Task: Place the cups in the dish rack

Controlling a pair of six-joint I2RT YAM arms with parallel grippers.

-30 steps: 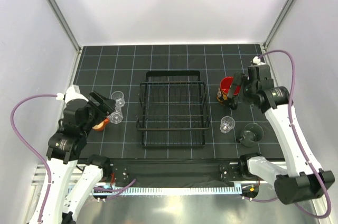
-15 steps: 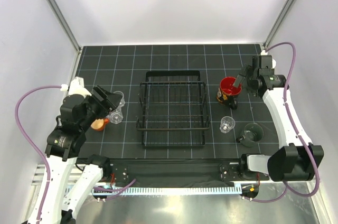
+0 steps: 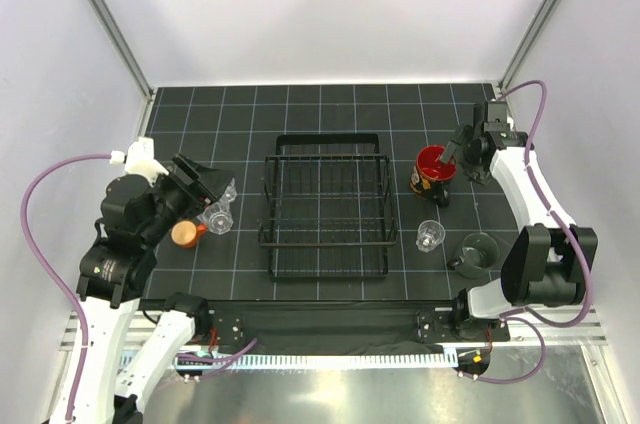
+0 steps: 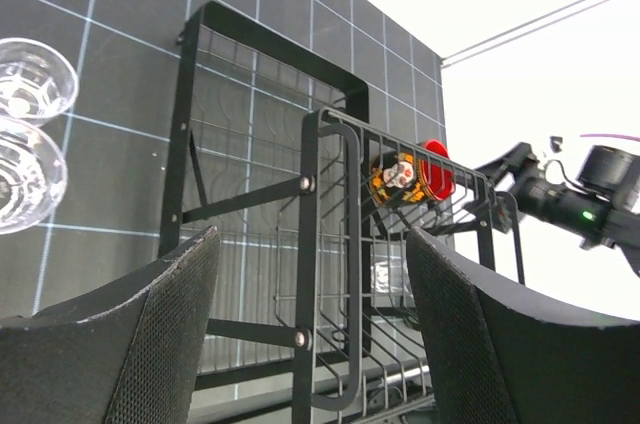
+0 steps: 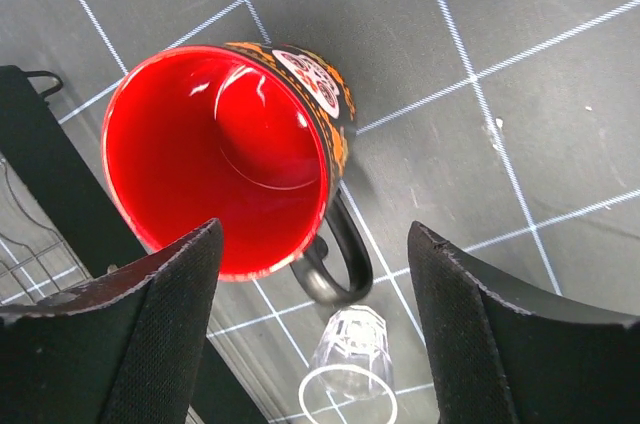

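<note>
1. Tabletop [image 3: 180, 119]: black with a pale grid. It carried every item below.
2. Dish rack [image 3: 327, 214]: rectangular black wire, low sides, grid base, at the middle of the tabletop. I saw no cup in it.
3. Right hand [image 5: 315, 234]: fingers spread wide, gripping nothing, poised over item 5.
4. Left hand [image 4: 312, 279]: fingers also wide and empty. It was raised beside the rack's left side, above items 7 and 8.
5. Large mug [image 5: 225, 154]: red inside, dark patterned outside. It stood upright just right of the rack, handle toward the near edge.
6. Grey-green cup [image 3: 476, 252]: on the tabletop, right of the rack, near the front.
7. Small orange cup [image 3: 184, 234]: left of the rack. I could not tell its attitude.
8. Small clear cups, three: two close together left of the rack [image 3: 222, 185] [image 3: 217, 220], one right of it [image 3: 430, 235], between mug and grey-green cup.

Step in hand, as I judged it: loading had not begun, and the right hand was lining up on the mug. Next I would lower the hand, set one finger inside the rim and one outside, clear of the handle, close firmly, lift, and carry the mug left into the rack.
</note>
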